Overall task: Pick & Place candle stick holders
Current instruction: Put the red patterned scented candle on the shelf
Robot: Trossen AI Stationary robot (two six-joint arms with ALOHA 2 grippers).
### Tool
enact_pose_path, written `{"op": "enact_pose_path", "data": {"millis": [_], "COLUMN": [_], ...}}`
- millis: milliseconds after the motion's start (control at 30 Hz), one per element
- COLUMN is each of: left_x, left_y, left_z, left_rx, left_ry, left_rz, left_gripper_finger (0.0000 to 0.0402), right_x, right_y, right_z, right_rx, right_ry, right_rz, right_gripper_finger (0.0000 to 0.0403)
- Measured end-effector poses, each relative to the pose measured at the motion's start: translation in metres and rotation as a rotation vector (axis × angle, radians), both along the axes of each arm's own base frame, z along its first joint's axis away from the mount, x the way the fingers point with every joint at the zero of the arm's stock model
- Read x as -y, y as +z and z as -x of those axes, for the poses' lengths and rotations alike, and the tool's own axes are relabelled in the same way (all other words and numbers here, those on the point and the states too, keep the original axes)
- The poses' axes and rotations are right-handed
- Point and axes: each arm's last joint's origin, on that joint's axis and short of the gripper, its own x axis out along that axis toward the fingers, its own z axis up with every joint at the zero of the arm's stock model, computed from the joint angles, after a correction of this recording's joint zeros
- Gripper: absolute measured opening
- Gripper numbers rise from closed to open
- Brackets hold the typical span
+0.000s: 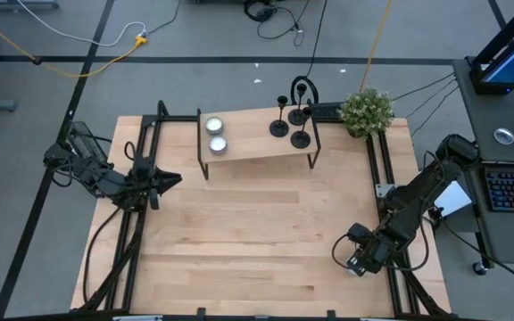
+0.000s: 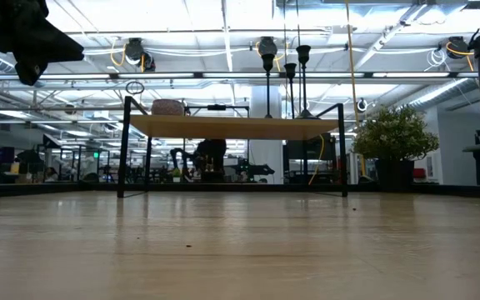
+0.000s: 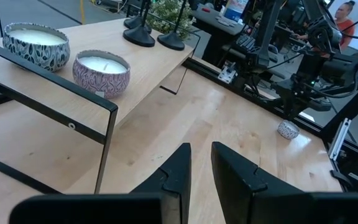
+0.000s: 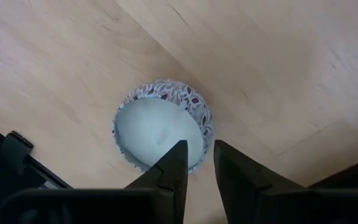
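Three black candle stick holders (image 1: 279, 127) (image 1: 298, 114) (image 1: 302, 139) stand upright on their disc bases at the right end of a small wooden shelf (image 1: 257, 152) at the table's far side. They also show in the low view (image 2: 267, 50). My right gripper (image 1: 353, 261) is near the table's right front and points down over a patterned candle tin (image 4: 157, 121) that rests on the table. Its fingers (image 4: 197, 152) stand a narrow gap apart above the tin's rim. My left gripper (image 1: 175, 178) waits at the table's left, narrowly open (image 3: 201, 149) and empty.
Two patterned candle tins (image 1: 214, 125) (image 1: 219, 144) stand on the shelf's left end. A potted plant (image 1: 366, 110) stands at the far right corner. Black rails run along both table sides. Bare wood lies across the table's middle and front (image 1: 257, 232).
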Motion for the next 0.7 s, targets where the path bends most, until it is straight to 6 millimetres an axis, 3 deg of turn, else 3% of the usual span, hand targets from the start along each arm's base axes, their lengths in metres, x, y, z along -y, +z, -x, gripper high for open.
{"op": "enact_pose_path", "data": {"millis": [467, 700], "left_x": [0.000, 0.000], "left_y": [0.000, 0.000], "left_z": [0.000, 0.000], "left_rx": [-0.004, -0.002], "left_ry": [-0.001, 0.000], "left_rz": [-0.006, -0.002], "left_gripper_finger": [0.0065, 0.0065], "right_x": [0.004, 0.003], "right_y": [-0.016, -0.016], "right_z": [0.003, 0.003], "right_rx": [-0.008, 0.004], "right_ry": [-0.044, -0.042], "right_rz": [-0.009, -0.017], "right_gripper_finger": [0.0051, 0.0008]}}
